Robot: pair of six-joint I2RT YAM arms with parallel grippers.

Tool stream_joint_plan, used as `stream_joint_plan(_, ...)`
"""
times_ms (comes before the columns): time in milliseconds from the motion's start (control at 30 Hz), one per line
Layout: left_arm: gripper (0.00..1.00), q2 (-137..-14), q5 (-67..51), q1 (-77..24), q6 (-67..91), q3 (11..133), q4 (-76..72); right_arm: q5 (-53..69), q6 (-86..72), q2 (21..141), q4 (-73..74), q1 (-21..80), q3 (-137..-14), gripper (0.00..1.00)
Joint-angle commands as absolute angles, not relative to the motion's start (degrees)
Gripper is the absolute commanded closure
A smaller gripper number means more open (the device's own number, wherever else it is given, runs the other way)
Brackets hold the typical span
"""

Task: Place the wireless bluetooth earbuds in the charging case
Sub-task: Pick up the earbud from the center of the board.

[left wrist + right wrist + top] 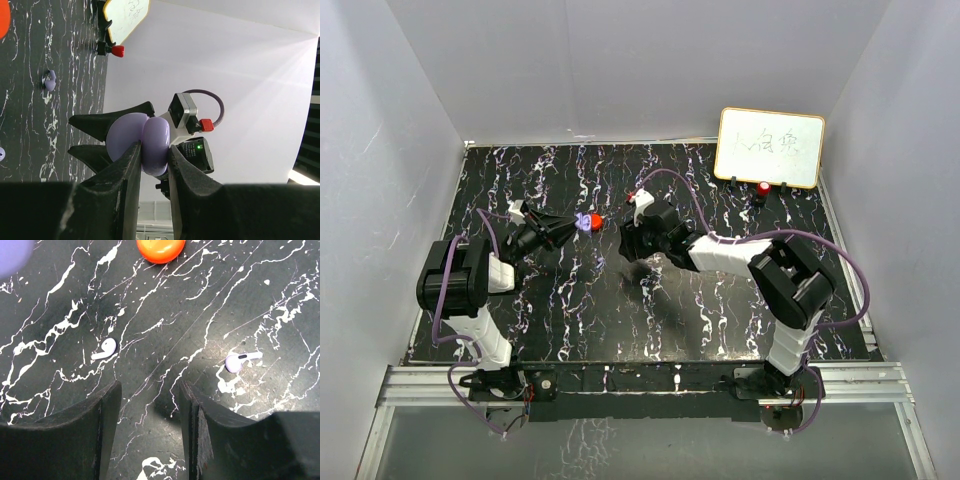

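Left pincer [154, 150] clamped on purple case [142, 142], apparently lifted off table [620, 320] beside orange puck [595, 219]; right pincer [150, 390] apart and empty, low over table, first earbud [106, 348] just off one finger, second earbud [240, 360] out past the other. Best to slide sideways to centre over one earbud, drop straight, close gently across its body to avoid skidding on slick top, hold case steady meanwhile. Earbuds clear only from right wrist, lost in top view; grip on case clear only from left wrist; spacing of both arms only from top.
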State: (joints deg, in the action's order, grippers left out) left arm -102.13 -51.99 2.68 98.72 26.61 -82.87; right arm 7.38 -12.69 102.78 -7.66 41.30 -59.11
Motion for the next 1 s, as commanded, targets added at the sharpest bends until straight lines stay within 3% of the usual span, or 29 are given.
stream_joint_plan(0, 1.0, -99.63, -53.37, 3.46, 99.92, 26.4, -97.61, 8.0, -13.6, 104.64, -11.41, 42.32, -62.38, 0.53)
stream_joint_plan(967, 1.0, -100.16, -55.11, 7.57, 103.35, 24.44, -102.3, 10.64, -14.66, 115.78, -13.75, 46.66, -70.81, 0.57)
